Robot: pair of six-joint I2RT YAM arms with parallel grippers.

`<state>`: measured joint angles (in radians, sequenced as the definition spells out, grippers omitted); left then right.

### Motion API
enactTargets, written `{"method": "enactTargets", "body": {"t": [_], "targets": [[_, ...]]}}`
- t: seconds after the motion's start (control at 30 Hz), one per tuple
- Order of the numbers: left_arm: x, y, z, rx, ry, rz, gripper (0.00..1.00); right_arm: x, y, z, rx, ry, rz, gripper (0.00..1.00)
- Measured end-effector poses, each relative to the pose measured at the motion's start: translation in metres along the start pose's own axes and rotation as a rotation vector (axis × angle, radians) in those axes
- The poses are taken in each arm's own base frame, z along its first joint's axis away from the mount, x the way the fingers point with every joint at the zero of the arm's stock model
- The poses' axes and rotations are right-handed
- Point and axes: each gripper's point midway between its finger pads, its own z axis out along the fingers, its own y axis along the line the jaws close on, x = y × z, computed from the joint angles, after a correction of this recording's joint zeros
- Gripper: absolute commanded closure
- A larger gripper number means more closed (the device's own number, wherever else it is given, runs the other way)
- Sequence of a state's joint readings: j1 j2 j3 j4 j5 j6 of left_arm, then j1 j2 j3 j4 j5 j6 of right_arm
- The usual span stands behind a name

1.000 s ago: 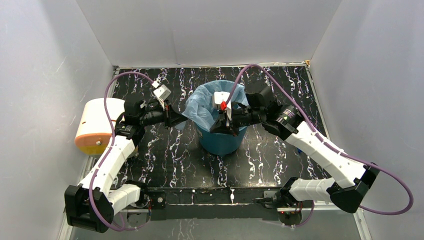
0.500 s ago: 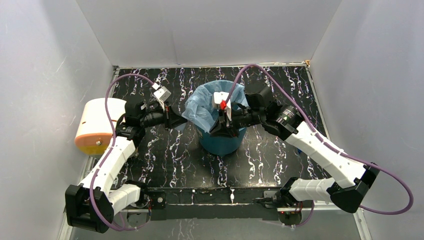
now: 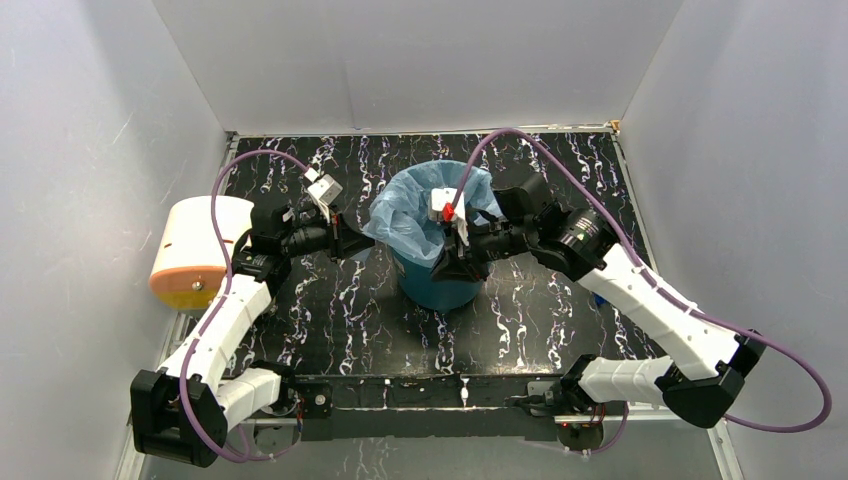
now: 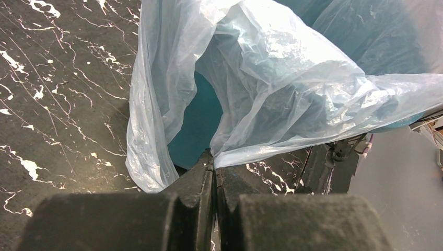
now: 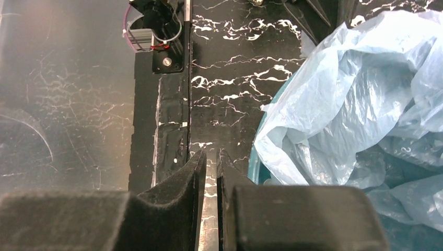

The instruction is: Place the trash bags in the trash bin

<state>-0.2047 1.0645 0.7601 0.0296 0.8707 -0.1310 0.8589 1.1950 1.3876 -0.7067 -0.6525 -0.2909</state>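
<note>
Trash bag [image 4: 282, 89] draped over teal trash bin [image 3: 440, 290], left gripper [image 4: 213, 157] pinching its nine-o'clock edge, right gripper [image 5: 209, 154] slightly parted, empty.

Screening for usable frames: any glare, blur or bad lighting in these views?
Top external: evenly lit and sharp, trash bin clear. Left wrist: bright sheen on the trash bag, left gripper soft, out of focus. Right wrist: right gripper blurred likewise, hazy glare on the grey surface at left.
</note>
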Motion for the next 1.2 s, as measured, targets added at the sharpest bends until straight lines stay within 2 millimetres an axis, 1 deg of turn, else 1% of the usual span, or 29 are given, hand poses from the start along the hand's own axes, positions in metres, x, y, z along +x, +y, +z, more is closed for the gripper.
{"method": "enactTargets", "body": {"t": [0.03, 0.13, 0.23, 0.27, 0.33, 0.4, 0.47, 0.53, 0.57, 0.63, 0.73, 0.83, 0.9, 0.93, 0.97, 1.03, 1.13, 1.2], "targets": [[0.000, 0.000, 0.000, 0.000, 0.000, 0.000, 1.00, 0.002, 0.000, -0.001, 0.007, 0.010, 0.008, 0.73], [0.000, 0.000, 0.000, 0.000, 0.000, 0.000, 1.00, 0.001, -0.003, -0.005, 0.041, 0.025, 0.020, 0.62], [0.000, 0.000, 0.000, -0.001, 0.000, 0.000, 1.00, -0.011, -0.010, -0.015, 0.112, -0.010, -0.015, 0.44], [0.000, 0.000, 0.000, -0.001, 0.000, 0.000, 1.00, -0.016, -0.012, -0.021, 0.148, -0.030, -0.036, 0.41], [0.000, 0.000, 0.000, -0.001, 0.000, 0.000, 1.00, -0.029, -0.017, -0.039, 0.251, -0.087, -0.085, 0.38], [0.000, 0.000, 0.000, -0.001, 0.000, 0.001, 1.00, -0.044, -0.029, -0.068, 0.420, -0.149, -0.116, 0.25], [0.000, 0.000, 0.000, -0.001, 0.000, 0.001, 1.00, -0.055, -0.049, -0.097, 0.627, -0.203, -0.084, 0.18], [0.000, 0.000, 0.000, -0.001, 0.000, 0.001, 1.00, -0.060, -0.068, -0.125, 0.811, -0.240, -0.021, 0.14], [0.000, 0.000, 0.000, -0.001, 0.000, 0.002, 1.00, -0.060, -0.075, -0.132, 0.871, -0.247, 0.009, 0.14], [0.000, 0.000, 0.000, -0.001, 0.000, 0.002, 1.00, -0.052, -0.090, -0.144, 0.992, -0.248, 0.101, 0.15], [0.000, 0.000, 0.000, -0.001, 0.000, 0.003, 1.00, -0.036, -0.105, -0.148, 1.102, -0.228, 0.238, 0.15], [0.000, 0.000, 0.000, -0.001, 0.001, 0.003, 1.00, -0.018, -0.118, -0.151, 1.211, -0.174, 0.385, 0.19], [0.000, 0.000, 0.000, -0.001, 0.001, 0.003, 1.00, -0.013, -0.124, -0.156, 1.271, -0.159, 0.456, 0.23], [0.000, 0.000, 0.000, 0.000, 0.001, 0.003, 1.00, -0.010, -0.127, -0.160, 1.293, -0.159, 0.488, 0.27], [0.000, 0.000, 0.000, 0.000, 0.000, 0.003, 1.00, -0.008, -0.130, -0.164, 1.311, -0.162, 0.517, 0.28], [0.000, 0.000, 0.000, 0.000, 0.001, 0.003, 1.00, 0.001, -0.138, -0.179, 1.354, -0.173, 0.587, 0.28], [0.000, 0.000, 0.000, -0.001, 0.002, 0.001, 1.00, 0.018, -0.156, -0.208, 1.412, -0.187, 0.706, 0.28], [0.001, 0.000, 0.000, -0.001, 0.003, 0.000, 1.00, 0.030, -0.166, -0.218, 1.426, -0.189, 0.773, 0.29]]}}
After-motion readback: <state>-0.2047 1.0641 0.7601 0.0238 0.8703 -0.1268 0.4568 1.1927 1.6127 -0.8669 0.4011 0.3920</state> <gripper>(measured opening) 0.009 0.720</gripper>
